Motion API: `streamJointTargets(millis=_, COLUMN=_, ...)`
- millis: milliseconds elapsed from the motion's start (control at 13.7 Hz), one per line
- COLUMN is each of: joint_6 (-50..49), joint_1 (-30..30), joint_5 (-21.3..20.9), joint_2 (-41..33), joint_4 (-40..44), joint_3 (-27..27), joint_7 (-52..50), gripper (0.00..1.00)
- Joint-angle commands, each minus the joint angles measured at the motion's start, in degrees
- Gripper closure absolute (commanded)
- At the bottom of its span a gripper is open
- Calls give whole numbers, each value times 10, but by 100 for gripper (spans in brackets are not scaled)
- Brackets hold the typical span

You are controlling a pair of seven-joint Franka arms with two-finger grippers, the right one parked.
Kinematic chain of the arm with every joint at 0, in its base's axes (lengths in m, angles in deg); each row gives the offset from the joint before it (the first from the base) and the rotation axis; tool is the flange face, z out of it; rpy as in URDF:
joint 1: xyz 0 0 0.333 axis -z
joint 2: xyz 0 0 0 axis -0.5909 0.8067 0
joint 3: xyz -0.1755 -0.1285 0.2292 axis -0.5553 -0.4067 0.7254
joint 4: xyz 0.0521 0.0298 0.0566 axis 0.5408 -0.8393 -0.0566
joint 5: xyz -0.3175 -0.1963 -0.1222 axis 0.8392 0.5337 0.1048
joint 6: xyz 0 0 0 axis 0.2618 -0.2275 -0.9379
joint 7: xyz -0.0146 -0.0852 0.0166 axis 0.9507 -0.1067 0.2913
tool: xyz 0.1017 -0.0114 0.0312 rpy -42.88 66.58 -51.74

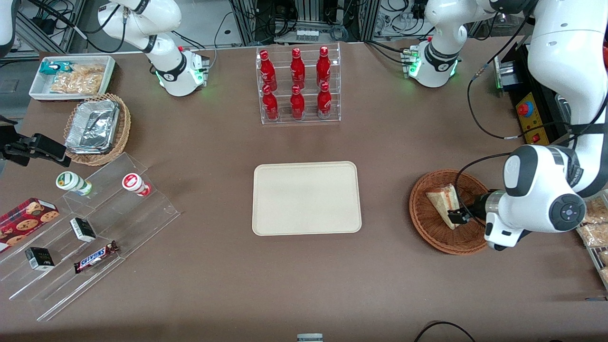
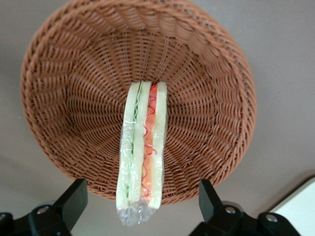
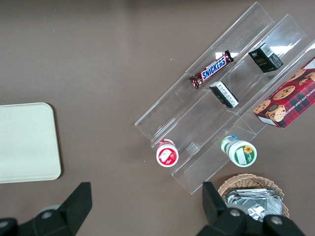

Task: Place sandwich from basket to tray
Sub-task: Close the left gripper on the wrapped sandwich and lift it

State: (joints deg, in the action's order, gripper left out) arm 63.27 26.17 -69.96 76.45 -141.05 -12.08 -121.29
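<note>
Sandwich: clear-wrapped triangular sandwich (image 2: 142,152) with pale bread and red and green filling stands on edge in the round reddish-brown wicker basket (image 1: 425,223), right of centre in the front view; upright, it offers both bread faces to a pinch.
Tool: tool (image 1: 458,216) hangs over the basket, fingers (image 2: 74,199) apart, straddling the wedge without touching.
Tray: flat cream-beige rectangular tray (image 1: 306,197) waits bare at mid-counter.
Judgement: pre-grasp alignment; descent and closing remain.

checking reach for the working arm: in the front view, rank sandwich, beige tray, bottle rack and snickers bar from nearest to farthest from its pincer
1. Sandwich: in the brown basket, right at the open pincer.
2. Beige tray: mid-table, beside the basket.
3. Bottle rack: farther from the front camera than the tray.
4. Snickers bar: on the clear steps at the parked arm's end.
</note>
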Motion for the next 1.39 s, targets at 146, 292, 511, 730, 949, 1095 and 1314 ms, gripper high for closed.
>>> streamJointTargets(millis=146, joint_6=65, joint_1=0, joint_5=9, joint_2=13, joint_4=-46, joint_3=-3, joint_7=-34, gripper=0)
streamJointTargets(millis=292, joint_6=94, joint_1=1, joint_5=9, joint_2=14, joint_4=-68, joint_3=-5, joint_7=-38, gripper=0)
streamJointTargets(millis=511, joint_6=118, joint_1=2, joint_5=10, joint_2=22, joint_4=-87, joint_3=-4, joint_7=-38, gripper=0)
streamJointTargets(millis=730, joint_6=118, joint_1=1, joint_5=9, joint_2=22, joint_4=-90, joint_3=-4, joint_7=-38, gripper=26)
streamJointTargets(millis=949, joint_6=113, joint_1=0, joint_5=9, joint_2=21, joint_4=-90, joint_3=-4, joint_7=-29, gripper=85)
streamJointTargets(millis=1095, joint_6=113, joint_1=0, joint_5=7, joint_2=18, joint_4=-87, joint_3=-5, joint_7=-27, gripper=86)
streamJointTargets(millis=1314, joint_6=109, joint_1=2, joint_5=6, joint_2=1, joint_4=-77, joint_3=-9, joint_7=-2, gripper=86)
